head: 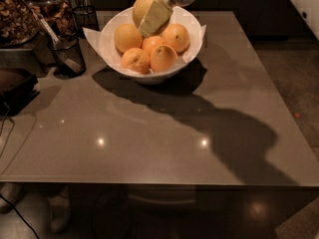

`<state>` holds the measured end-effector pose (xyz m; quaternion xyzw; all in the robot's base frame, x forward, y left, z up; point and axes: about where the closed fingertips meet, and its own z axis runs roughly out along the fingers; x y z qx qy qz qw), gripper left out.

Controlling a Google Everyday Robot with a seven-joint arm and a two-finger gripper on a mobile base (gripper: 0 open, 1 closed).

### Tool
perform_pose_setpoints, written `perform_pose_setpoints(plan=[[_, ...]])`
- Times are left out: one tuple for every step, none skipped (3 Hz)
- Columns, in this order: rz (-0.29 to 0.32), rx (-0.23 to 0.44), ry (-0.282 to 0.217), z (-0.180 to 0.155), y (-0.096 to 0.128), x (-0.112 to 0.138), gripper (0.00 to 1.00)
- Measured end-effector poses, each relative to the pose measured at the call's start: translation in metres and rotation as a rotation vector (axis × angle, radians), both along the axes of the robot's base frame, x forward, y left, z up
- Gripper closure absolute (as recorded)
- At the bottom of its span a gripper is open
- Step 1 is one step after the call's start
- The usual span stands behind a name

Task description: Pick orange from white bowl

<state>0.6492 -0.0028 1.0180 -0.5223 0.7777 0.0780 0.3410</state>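
Observation:
The white bowl (110,54) stands at the back of the grey table, with paper liner corners over its rim. Several smaller, deeper-orange fruits (151,58) lie in it. The orange (141,4), large and paler, is raised above the back of the bowl, higher than the rim. My gripper (149,10) comes down from the top edge and is shut on the orange. One cream finger (155,17) lies across its front; the other finger is hidden behind the fruit.
A small black wire cup (69,57) with a utensil stands left of the bowl. Containers of brown dried food (17,15) and a dark object (16,87) sit at the far left. The grey table (164,143) stretches forward to its front edge.

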Motion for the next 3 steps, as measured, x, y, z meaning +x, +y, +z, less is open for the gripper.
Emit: perform_pose_setpoints(plan=[[-0.006,0.036,0.019,0.018,0.005,-0.038,1.00],[-0.031,0.073,0.031,0.030,0.007,-0.075,1.00],[-0.100,0.112,0.069,0.032,-0.004,-0.132,1.00]])
